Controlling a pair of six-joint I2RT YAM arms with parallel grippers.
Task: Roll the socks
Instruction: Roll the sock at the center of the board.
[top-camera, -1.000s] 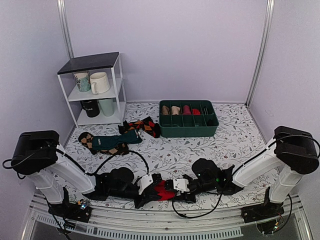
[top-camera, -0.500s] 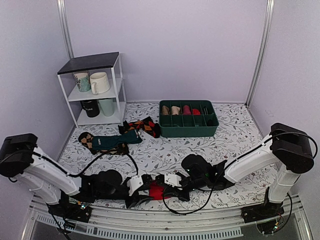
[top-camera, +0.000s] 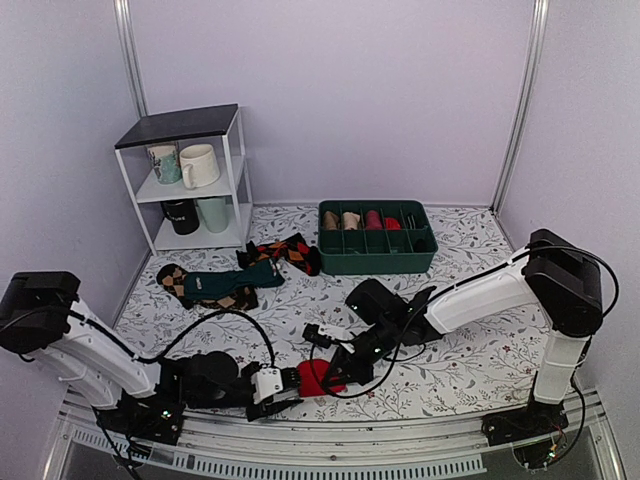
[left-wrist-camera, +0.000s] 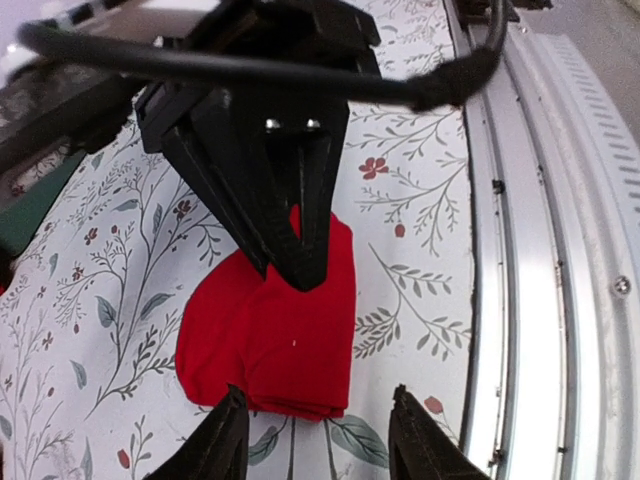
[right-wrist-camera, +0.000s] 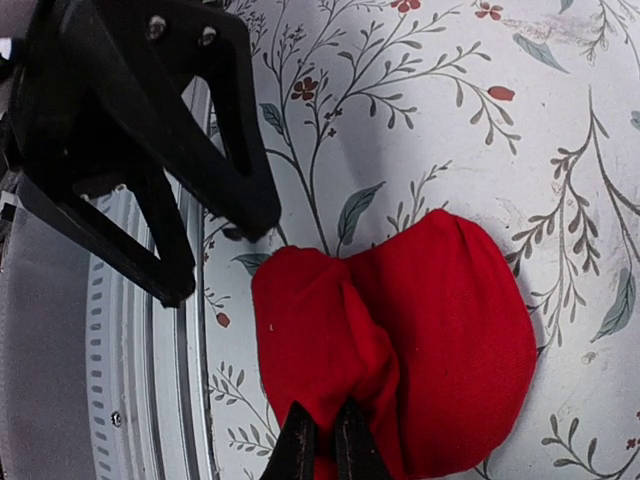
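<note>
Release at the near edge. Left gripper, a second ago crowded against the bundle, has backed off toward its own side; its fingers stand spread, with the socks just ahead of them and untouched. The socks, one compact red lump whose two members cannot be told apart, lie on the table beside the front rail, a little further left than before. Right gripper reaches in from the far side, fingers pressed together on a fold of the red knit.

Judged from this, the roll is formed — only a tuck or the let-go remains.

Farther back: one dark teal sock, two argyle socks, one green bin holding about four rolled bundles. Farthest: one shelf rack with four mugs.
</note>
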